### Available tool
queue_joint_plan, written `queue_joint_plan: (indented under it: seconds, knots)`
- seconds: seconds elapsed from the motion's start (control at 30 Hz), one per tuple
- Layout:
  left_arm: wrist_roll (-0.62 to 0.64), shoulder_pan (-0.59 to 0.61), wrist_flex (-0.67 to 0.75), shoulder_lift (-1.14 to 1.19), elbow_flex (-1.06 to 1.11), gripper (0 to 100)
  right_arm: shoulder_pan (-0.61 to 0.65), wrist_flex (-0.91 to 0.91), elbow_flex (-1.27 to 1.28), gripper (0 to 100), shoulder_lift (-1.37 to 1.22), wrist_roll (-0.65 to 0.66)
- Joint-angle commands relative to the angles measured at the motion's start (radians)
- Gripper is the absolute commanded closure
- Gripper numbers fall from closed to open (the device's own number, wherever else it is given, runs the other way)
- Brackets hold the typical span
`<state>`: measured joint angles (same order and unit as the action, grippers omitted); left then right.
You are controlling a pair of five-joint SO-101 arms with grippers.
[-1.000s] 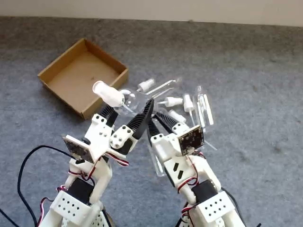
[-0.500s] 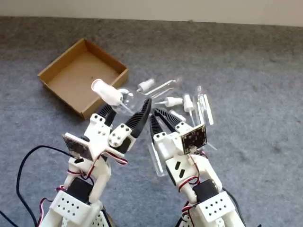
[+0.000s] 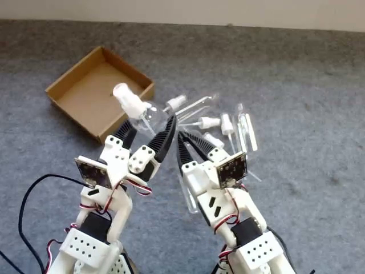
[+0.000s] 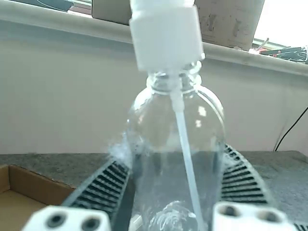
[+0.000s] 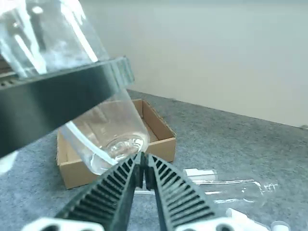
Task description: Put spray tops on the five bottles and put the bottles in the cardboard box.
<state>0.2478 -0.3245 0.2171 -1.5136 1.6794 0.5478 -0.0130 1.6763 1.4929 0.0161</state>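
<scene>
Clear plastic bottle (image 3: 147, 116) with white spray top (image 3: 126, 98) | capped, swung nearer the brown cardboard box (image 3: 73, 69), not yet inside (first of five, by my reading) | left gripper (image 3: 149, 122) clamped on its body, raised just beside the box | right gripper (image 5: 143, 161) still, jaws together, empty, near the bottle.

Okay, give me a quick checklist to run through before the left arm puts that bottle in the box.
1. Bottle clamped in left gripper: ok.
2. Spray top on the bottle's neck: ok; fully seated, cannot tell.
3. Box open with room inside: ok.
4. Bottle above the box: not ok, it is held up just beside the box's near corner.
5. Right gripper clear of the bottle: cannot tell; it is shut, tips close by the bottle's base.
</scene>
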Motion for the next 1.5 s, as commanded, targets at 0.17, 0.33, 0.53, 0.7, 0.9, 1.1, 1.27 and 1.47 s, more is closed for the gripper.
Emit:
queue_joint_plan:
  seconds: [0.17, 0.33, 0.53, 0.7, 0.9, 1.1, 1.27, 1.47]
  knots:
    - [0.008, 0.036, 0.041, -0.018, 0.018, 91, 0.102, 0.019, 0.173, 99.1, 0.008, -0.005]
    - [0.008, 0.070, 0.133, -0.018, 0.025, 91, 0.191, 0.059, 0.173, 99.1, 0.008, -0.003]
    - [0.014, 0.033, 0.084, -0.016, 0.025, 91, 0.234, 0.071, 0.171, 99.1, 0.008, -0.003]
    - [0.009, -0.064, -0.017, -0.016, 0.025, 91, 0.229, 0.070, 0.171, 99.1, 0.008, -0.003]
    - [0.009, -0.068, -0.089, -0.018, 0.025, 91, 0.214, 0.074, 0.171, 99.1, 0.008, -0.003]
    - [0.009, -0.068, -0.104, -0.018, 0.025, 91, 0.067, 0.068, 0.171, 99.1, 0.008, -0.003]
    - [0.009, -0.068, -0.103, -0.018, 0.024, 91, 0.031, 0.070, 0.171, 99.1, 0.008, -0.003]
    - [0.008, -0.039, -0.101, -0.018, 0.018, 91, 0.036, 0.076, 0.171, 99.1, 0.008, -0.003]
